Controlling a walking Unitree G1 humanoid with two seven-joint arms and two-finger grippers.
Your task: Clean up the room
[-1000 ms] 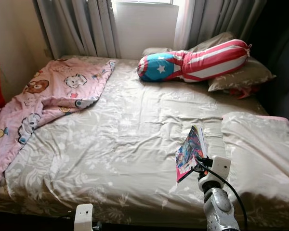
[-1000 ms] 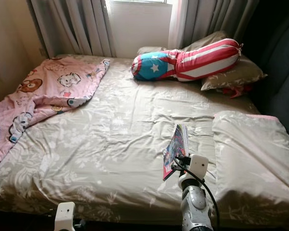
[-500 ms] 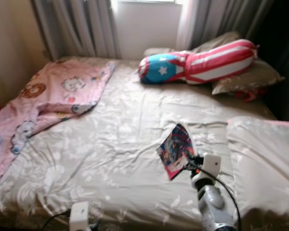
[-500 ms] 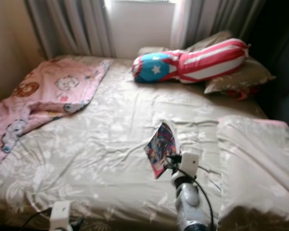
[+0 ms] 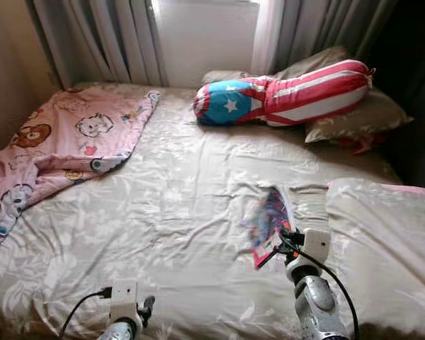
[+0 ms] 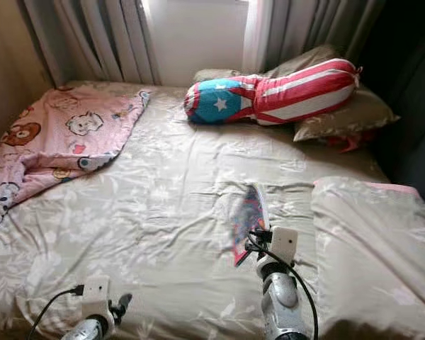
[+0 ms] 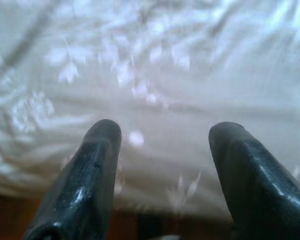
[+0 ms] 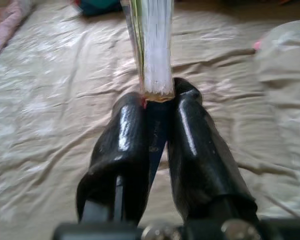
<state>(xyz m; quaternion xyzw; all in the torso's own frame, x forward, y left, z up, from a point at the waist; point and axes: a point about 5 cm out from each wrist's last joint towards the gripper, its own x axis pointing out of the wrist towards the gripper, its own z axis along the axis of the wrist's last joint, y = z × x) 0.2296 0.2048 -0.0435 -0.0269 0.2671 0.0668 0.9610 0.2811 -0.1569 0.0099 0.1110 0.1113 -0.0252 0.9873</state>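
**Book held over the bed**

Bed [image 5: 163, 205] with a beige floral cover fills most of the room ahead, running up to grey curtains [image 5: 113, 35] and a bright window. A pink cartoon-print blanket [image 5: 64, 142] lies crumpled over the bed's left side. On the right, a beige folded duvet [image 5: 389, 234] sits near the foot, and grey-beige pillows [image 5: 361, 113] rest at the head. Across those pillows lies a long bolster cushion [image 5: 290, 92] with red and white stripes and a blue end bearing a white star.

The right gripper [image 8: 157, 107] is raised above the middle of the bed, just left of the folded duvet, its jaws closed on the lower edge of a thin colourful book [image 5: 269, 223], which stands tilted above the cover. The left gripper [image 7: 162, 135] hangs low near the foot edge of the bed, its jaws spread wide with nothing between them.
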